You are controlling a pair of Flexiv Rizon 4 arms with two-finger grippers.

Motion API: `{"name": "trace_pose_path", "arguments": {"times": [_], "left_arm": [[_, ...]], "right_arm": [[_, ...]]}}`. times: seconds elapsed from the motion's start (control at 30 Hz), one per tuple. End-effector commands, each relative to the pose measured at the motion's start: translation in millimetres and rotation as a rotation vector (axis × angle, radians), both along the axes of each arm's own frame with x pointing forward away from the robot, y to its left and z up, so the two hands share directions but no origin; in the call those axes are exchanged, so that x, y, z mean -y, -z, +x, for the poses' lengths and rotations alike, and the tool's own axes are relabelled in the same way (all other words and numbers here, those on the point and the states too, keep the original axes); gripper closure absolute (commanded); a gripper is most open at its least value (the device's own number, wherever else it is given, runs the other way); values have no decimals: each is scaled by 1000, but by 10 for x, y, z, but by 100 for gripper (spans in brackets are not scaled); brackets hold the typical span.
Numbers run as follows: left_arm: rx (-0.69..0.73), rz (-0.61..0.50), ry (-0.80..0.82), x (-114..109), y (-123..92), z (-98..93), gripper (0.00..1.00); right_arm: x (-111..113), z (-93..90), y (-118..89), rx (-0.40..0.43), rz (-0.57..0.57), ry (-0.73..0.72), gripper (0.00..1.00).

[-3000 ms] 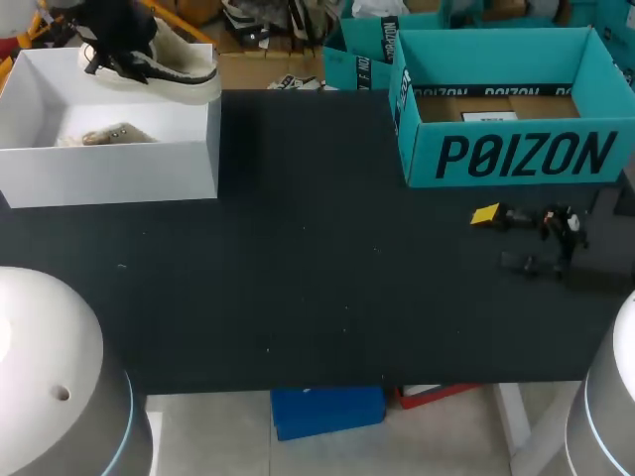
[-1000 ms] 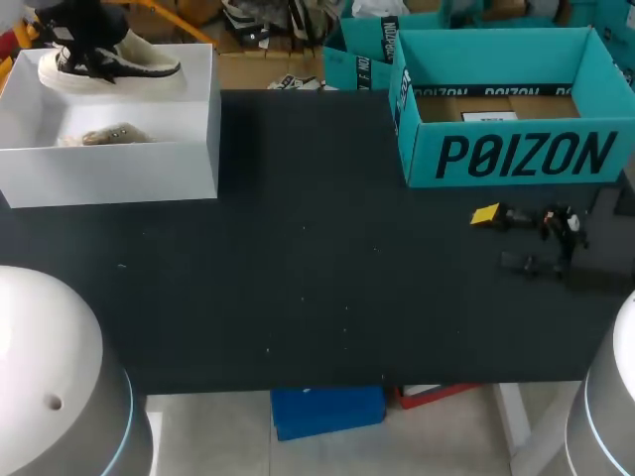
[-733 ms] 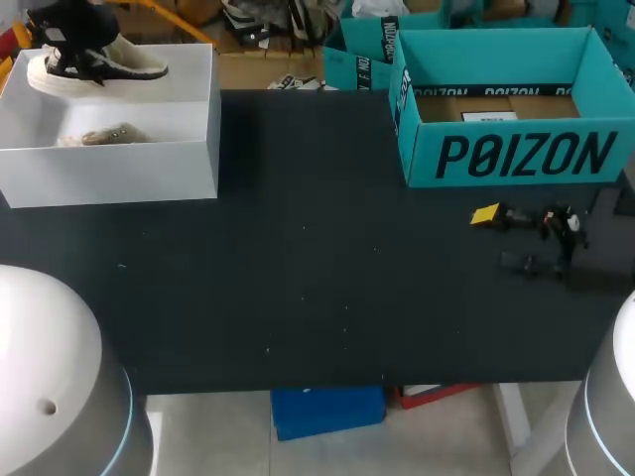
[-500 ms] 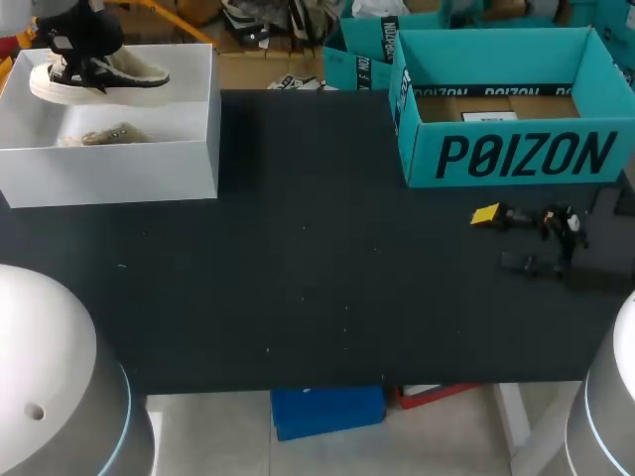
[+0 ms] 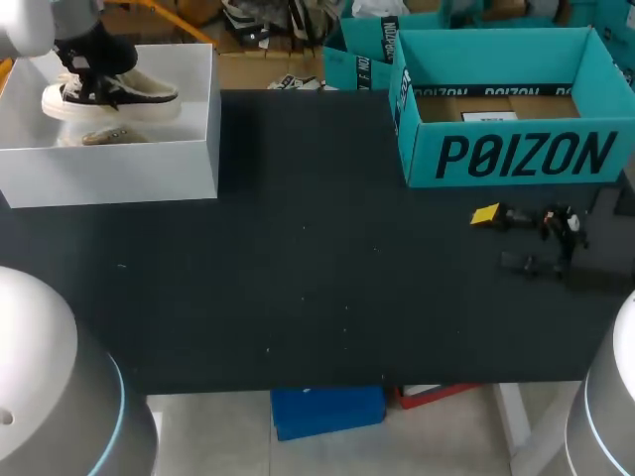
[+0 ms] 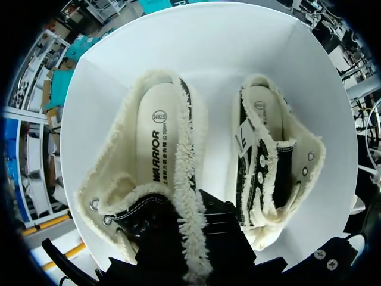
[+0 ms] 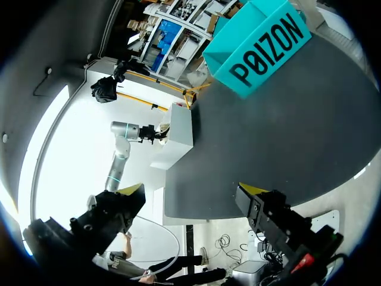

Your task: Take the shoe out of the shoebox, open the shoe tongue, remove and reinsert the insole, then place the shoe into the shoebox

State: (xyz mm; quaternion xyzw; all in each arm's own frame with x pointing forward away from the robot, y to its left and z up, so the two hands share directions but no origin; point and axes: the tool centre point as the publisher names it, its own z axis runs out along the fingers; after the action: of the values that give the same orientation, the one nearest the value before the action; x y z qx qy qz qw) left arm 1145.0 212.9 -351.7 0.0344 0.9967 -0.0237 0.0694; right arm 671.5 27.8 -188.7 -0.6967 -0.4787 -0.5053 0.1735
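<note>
A cream and black high-top shoe (image 5: 111,94) hangs inside the white shoebox (image 5: 109,171) at the table's far left, with my left gripper (image 5: 84,61) shut on it from above. In the left wrist view the dark fingers pinch the frayed side wall of the held shoe (image 6: 156,156) near its tongue; the yellow tips are hidden. The insole shows inside it. A second matching shoe (image 6: 269,170) lies beside it on the shoebox floor (image 6: 196,42). My right gripper (image 5: 506,238) stands open and empty high over the table's right side, its fingers (image 7: 132,192) spread wide.
A teal open box (image 5: 506,119) stands at the back right, just behind my right gripper, and another teal box (image 5: 359,52) lies behind it. The second shoe (image 5: 114,135) shows low in the white shoebox. Dark tabletop (image 5: 317,248) spans the middle.
My left gripper has carried the shoe from above the shoebox's far rim down into the box, beside the other shoe. The right arm has not moved.
</note>
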Motion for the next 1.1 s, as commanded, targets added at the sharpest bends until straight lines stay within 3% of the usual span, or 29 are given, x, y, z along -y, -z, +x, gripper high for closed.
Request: {"name": "trace_pose_path", "arguments": {"times": [0.03, 0.77, 0.83, 0.87, 0.9, 1.1], "left_arm": [[-9, 9, -5, 31, 79, 40, 100], [-58, 17, -25, 30, 190, 56, 100], [-60, 21, -28, 33, 195, 57, 58], [-63, 22, -33, 34, 197, 57, 4], [-63, 21, -33, 34, 198, 57, 0], [-65, 21, -42, 36, 163, 73, 0]], "right_arm": [[-2, 3, -2, -1, 0, 0, 0], [-2, 3, -2, -1, 0, 0, 0], [-2, 3, -2, -1, 0, 0, 0], [-2, 3, -2, -1, 0, 0, 0], [-2, 3, -2, -1, 0, 0, 0], [-2, 3, -2, -1, 0, 0, 0]]}}
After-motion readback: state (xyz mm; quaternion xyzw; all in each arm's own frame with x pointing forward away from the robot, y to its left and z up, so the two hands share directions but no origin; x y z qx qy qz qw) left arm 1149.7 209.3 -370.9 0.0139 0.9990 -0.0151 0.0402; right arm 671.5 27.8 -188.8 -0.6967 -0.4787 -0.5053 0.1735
